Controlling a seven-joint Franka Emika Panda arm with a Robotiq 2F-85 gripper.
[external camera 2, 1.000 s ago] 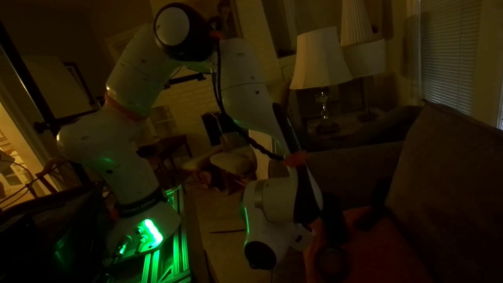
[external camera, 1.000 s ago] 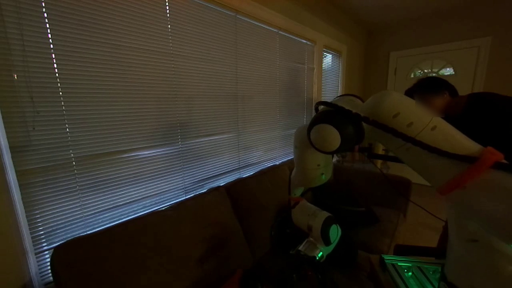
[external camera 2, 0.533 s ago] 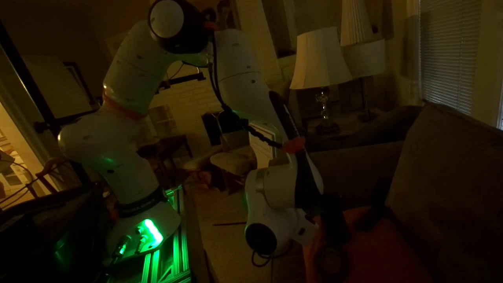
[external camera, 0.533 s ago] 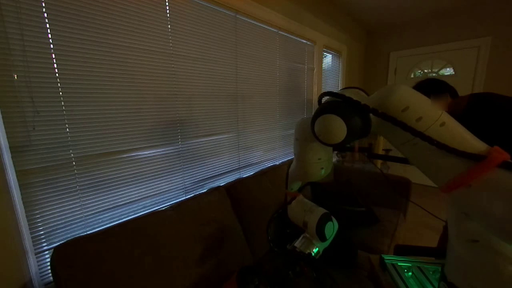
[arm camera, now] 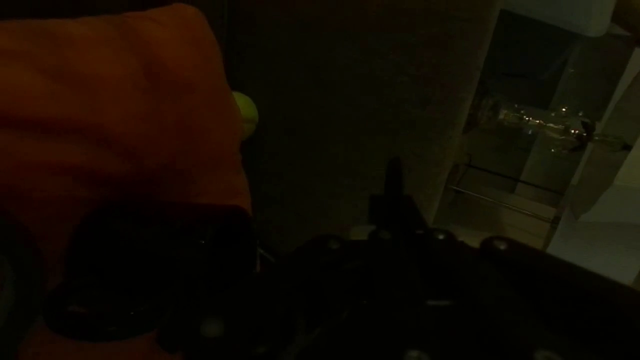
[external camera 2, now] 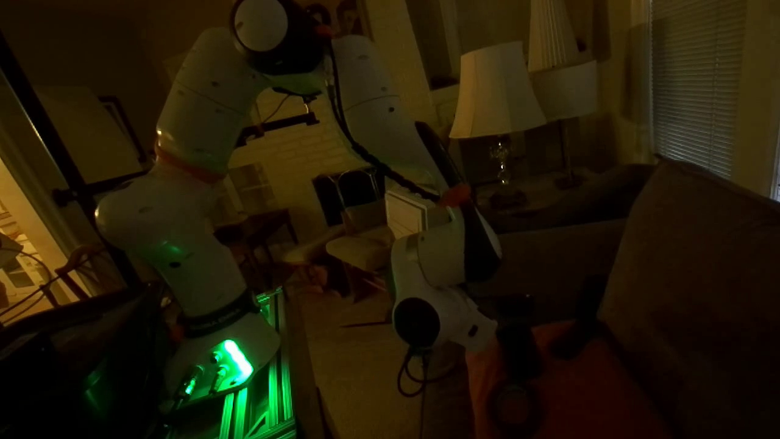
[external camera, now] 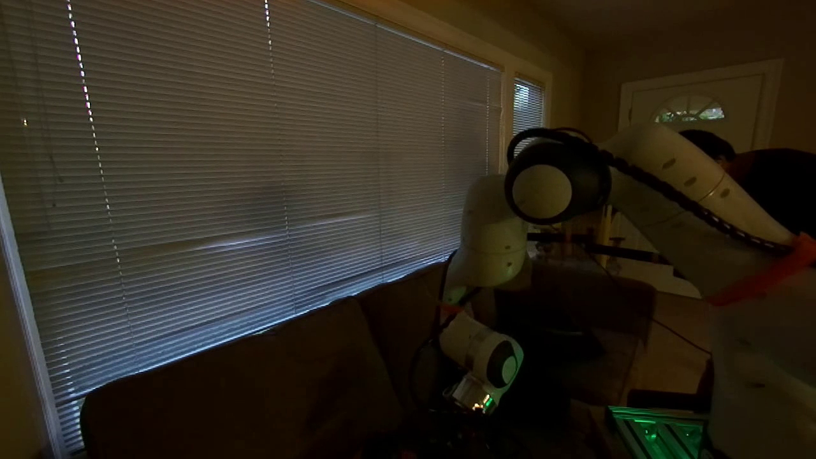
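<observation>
In the dim wrist view my black gripper points up the picture. Its fingers look drawn together into one narrow dark tip, and I see nothing between them. To the left lies an orange cloth or cushion, apart from the fingertips. A yellow-green ball peeks out past its edge, partly hidden. A black glossy shape covers the lower part of the orange. In an exterior view the orange piece lies on the sofa beside the wrist, with a dark ring on it. There the gripper melts into the shadow.
A brown sofa runs below the window blinds. Lamps, one with a pale shade, stand past the sofa's end. A person is behind the arm. A cable loop hangs under the wrist. A metal frame carries the base.
The arm has risen and the wrist is higher in both exterior views, shifted left in an exterior view. The cable loop now hangs visible below it. The person's head has become more hidden.
</observation>
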